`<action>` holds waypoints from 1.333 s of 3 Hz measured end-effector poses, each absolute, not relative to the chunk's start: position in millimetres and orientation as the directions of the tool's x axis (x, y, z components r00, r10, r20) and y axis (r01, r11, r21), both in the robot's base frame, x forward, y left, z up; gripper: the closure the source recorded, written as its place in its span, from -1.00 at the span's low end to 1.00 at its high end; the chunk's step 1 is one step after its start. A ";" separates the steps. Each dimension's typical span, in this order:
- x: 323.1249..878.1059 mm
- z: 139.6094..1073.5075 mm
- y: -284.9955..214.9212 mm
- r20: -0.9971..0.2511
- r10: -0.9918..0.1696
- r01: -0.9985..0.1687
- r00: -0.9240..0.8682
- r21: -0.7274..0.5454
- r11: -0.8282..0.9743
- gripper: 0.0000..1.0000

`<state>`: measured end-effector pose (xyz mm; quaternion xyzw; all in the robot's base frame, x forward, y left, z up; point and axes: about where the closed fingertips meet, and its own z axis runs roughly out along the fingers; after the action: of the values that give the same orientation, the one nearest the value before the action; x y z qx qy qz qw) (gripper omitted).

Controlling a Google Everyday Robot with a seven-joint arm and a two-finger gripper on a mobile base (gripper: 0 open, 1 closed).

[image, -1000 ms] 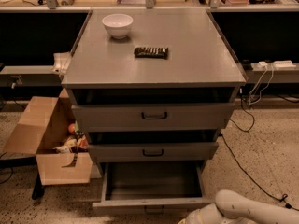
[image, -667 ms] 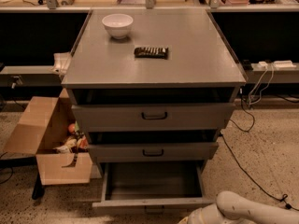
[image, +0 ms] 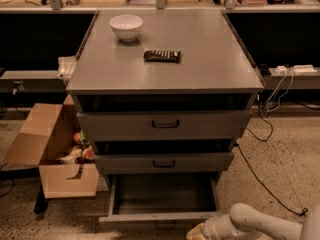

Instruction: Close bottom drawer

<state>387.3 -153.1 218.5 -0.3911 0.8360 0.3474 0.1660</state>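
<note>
The grey cabinet (image: 165, 74) stands in the middle of the camera view. Its bottom drawer (image: 162, 196) is pulled far out and its shallow tray is bare inside. Its slim front (image: 155, 217) runs along the bottom of the view. The middle drawer (image: 164, 162) and the top drawer (image: 165, 124) stick out only a little. My gripper (image: 200, 232) is at the bottom edge, just right of the middle of the bottom drawer's front and close to it. The white arm (image: 260, 224) comes in from the lower right corner.
A white bowl (image: 126, 26) and a dark flat bar (image: 162, 55) lie on the cabinet top. An open cardboard box (image: 57, 151) with small items stands on the floor to the left. Cables (image: 270, 134) and a power strip (image: 295, 69) run to the right.
The arm has shifted slightly at the bottom right. The bottom drawer stands as far out as before.
</note>
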 end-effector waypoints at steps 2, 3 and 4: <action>447.2 173.5 -170.3 -0.512 -0.516 -0.719 -0.687 0.379 0.582 1.00; 454.5 170.5 -173.1 -0.515 -0.495 -0.703 -0.700 0.372 0.607 1.00; 454.5 170.5 -173.1 -0.515 -0.495 -0.703 -0.700 0.372 0.607 1.00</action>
<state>454.5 -173.1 170.5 -0.3413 0.8773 0.2833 0.1835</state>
